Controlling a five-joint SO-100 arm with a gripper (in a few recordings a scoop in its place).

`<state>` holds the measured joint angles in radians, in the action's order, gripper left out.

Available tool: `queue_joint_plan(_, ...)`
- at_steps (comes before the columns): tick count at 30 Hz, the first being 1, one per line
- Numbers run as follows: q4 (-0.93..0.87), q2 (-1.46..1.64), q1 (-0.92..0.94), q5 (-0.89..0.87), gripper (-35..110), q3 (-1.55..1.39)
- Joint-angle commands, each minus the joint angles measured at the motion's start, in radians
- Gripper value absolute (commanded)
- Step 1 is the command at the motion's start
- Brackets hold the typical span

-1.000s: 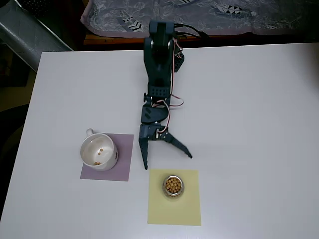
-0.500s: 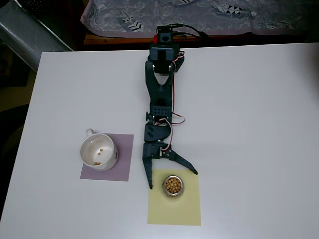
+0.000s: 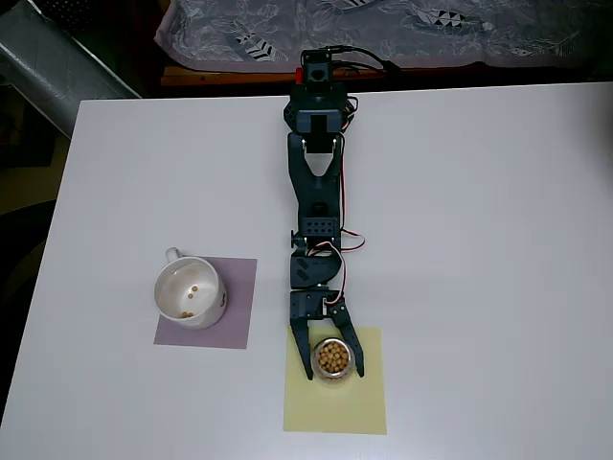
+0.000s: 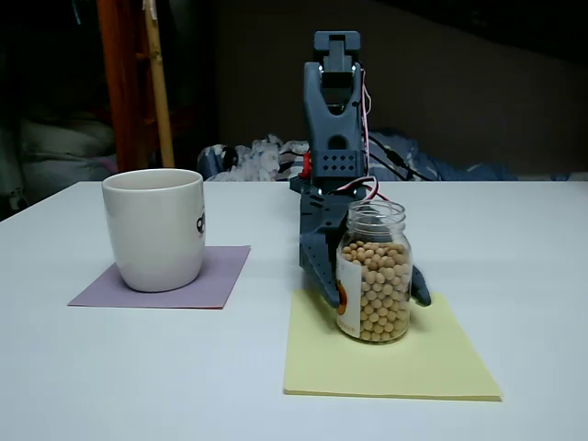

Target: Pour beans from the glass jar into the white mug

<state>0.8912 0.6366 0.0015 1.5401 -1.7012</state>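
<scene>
The glass jar (image 3: 333, 358) (image 4: 373, 272), full of tan beans (image 4: 381, 294), stands upright on a yellow mat (image 3: 335, 407). My gripper (image 3: 335, 374) (image 4: 375, 296) reaches around it from behind. One finger lies at each side of the jar, but it is not yet shut on the jar. The jar's base rests on the mat. The white mug (image 3: 189, 292) (image 4: 153, 230) stands on a purple mat (image 3: 238, 321) to the left in both views. A few beans (image 3: 192, 291) lie in its bottom. Its handle points to the far left in the overhead view.
The white table (image 3: 479, 240) is bare around the two mats. The arm's base (image 3: 318, 105) sits at the table's far edge, with patterned cloth (image 3: 383, 29) behind it. A grey duct (image 3: 48, 67) lies off the table's far left corner.
The arm has stretched forward toward the jar. The fingers, spread wide before, have come in around the jar's sides. Jar and mug have not moved.
</scene>
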Motion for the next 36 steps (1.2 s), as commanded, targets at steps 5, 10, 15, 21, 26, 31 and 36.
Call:
queue_joint_plan(5, 0.003, 0.021, 0.006, 0.002, 18, 0.026)
queue_joint_plan(10, 0.003, 0.115, 0.018, -0.077, 17, -0.028)
queue_joint_plan(15, 0.003, 0.285, 0.028, -0.181, 13, -0.146)
queue_joint_plan(21, -0.005, 0.512, 0.051, -0.342, 0, -0.327)
queue_joint_plan(26, -0.058, 0.655, 0.112, -0.476, 0, -0.431)
queue_joint_plan(31, -0.166, 0.762, 0.170, -0.657, 0, -0.491)
queue_joint_plan(36, -0.279, 0.830, 0.229, -0.827, 0, -0.502)
